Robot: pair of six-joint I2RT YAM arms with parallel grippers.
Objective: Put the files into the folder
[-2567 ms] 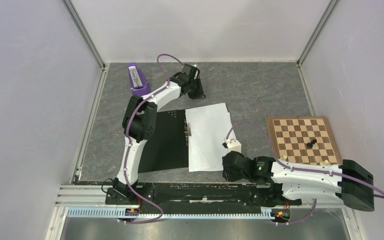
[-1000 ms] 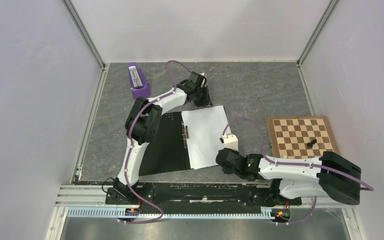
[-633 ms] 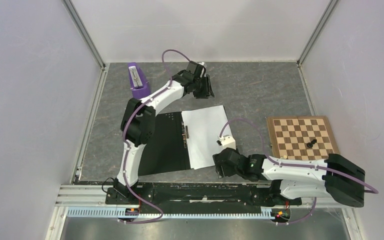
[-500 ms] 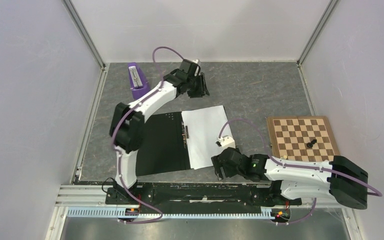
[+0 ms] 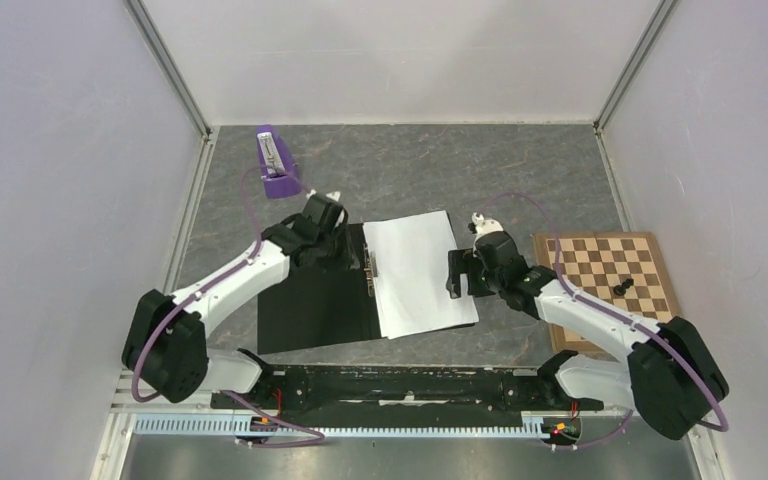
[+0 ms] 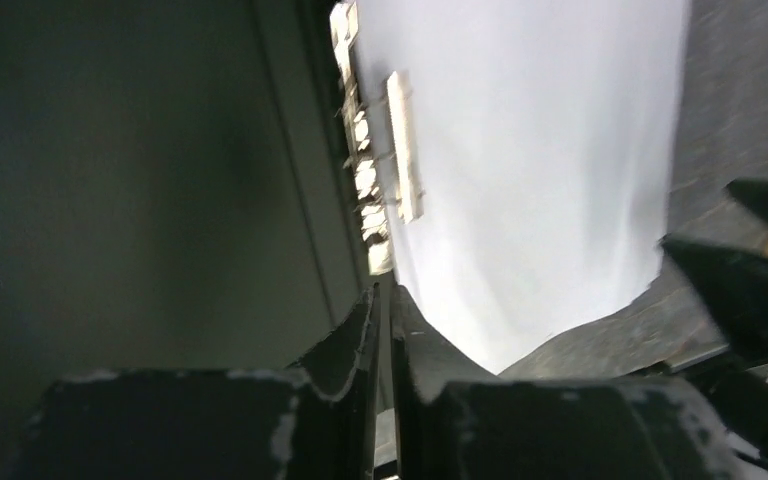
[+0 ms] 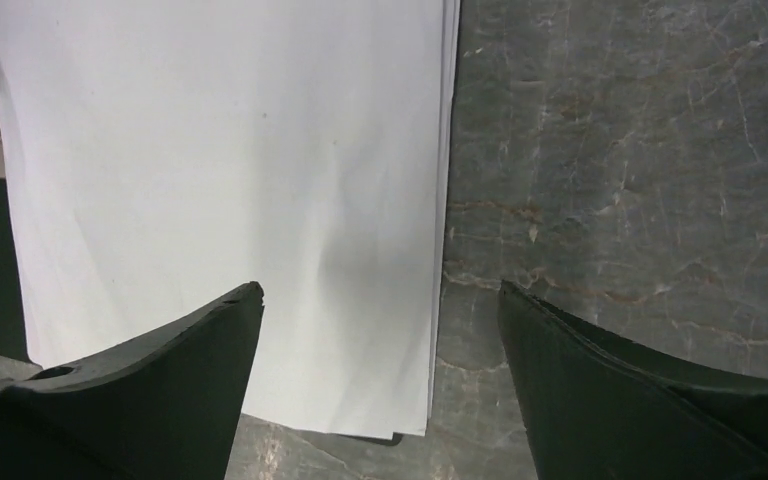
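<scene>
The folder [image 5: 310, 305] lies open on the table, black inside up, with its metal spine clip [image 5: 370, 268] down the middle. The white files [image 5: 415, 272] lie stacked on its right half. My left gripper [image 5: 343, 248] hovers over the far end of the spine, shut with nothing in it. In the left wrist view its tips [image 6: 382, 292] sit just short of the clip [image 6: 375, 170], between the black folder [image 6: 140, 180] and the files [image 6: 530, 170]. My right gripper [image 5: 457, 273] is open, straddling the right edge of the files [image 7: 220, 150]; its fingers [image 7: 378, 290] hold nothing.
A chessboard [image 5: 605, 280] with a black piece [image 5: 620, 288] lies to the right, under my right arm. A purple object [image 5: 275, 160] stands at the back left. Grey table [image 7: 640, 180] shows beside the files. Enclosure walls surround the table.
My left arm swung back from the far side to the folder's spine and shut. My right arm moved from the files' near corner up to their right edge and opened wide.
</scene>
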